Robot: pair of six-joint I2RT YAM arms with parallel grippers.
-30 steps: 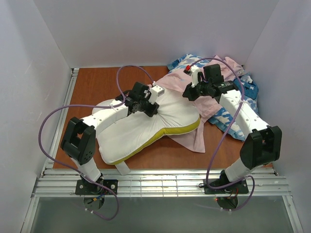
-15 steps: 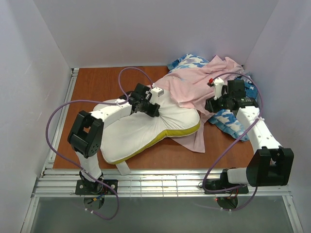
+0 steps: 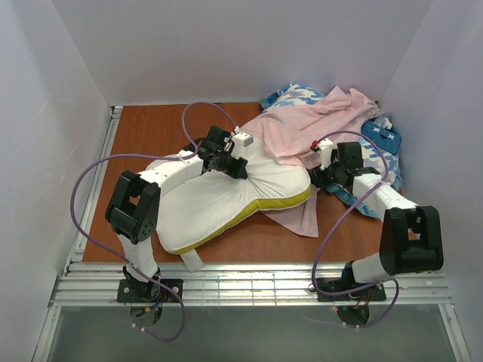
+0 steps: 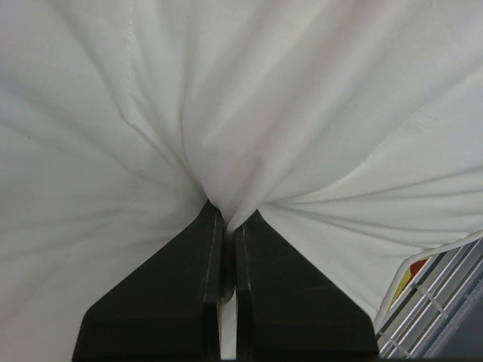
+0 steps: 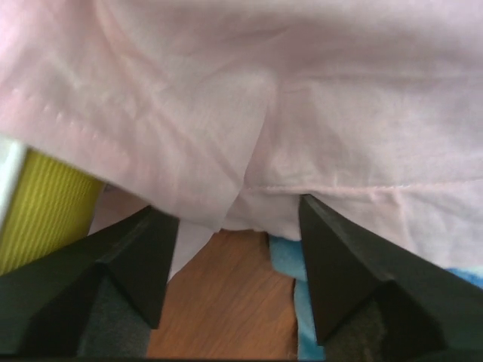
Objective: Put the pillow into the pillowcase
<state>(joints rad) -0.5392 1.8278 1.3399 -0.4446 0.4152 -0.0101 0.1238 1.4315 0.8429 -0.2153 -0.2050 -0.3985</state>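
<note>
- pillow is lying flat on the table, centre-left, with its yellow edge facing the near right and its tag sticking out at the near corner.
- pillowcase is lying bunched at the far right, pink face up, partly over the blue-and-white camouflage cloth. One pink layer is draping over the pillow's far-right end and another is showing under it, so the end looks to be sitting just inside the mouth. Most of the pillow is outside.
- left gripper is pinching a fold of the white pillow cover, jaws nearly closed, with creases radiating from the pinch.
- right gripper is sitting spread wide, with the pink hem hanging just ahead of the fingers and nothing gripped.
- Handling, my read:
  - The pillow is looking light, soft and floppy. It's going to bend rather than slide if pushed by one pinch of cover, so gripping nearer its trailing end is the better bet.
  - The case is looking thin, limp and slippery. Taking only the top layer at the stitched hem is what's holding the mouth open; grabbing both layers is the risk.
</note>
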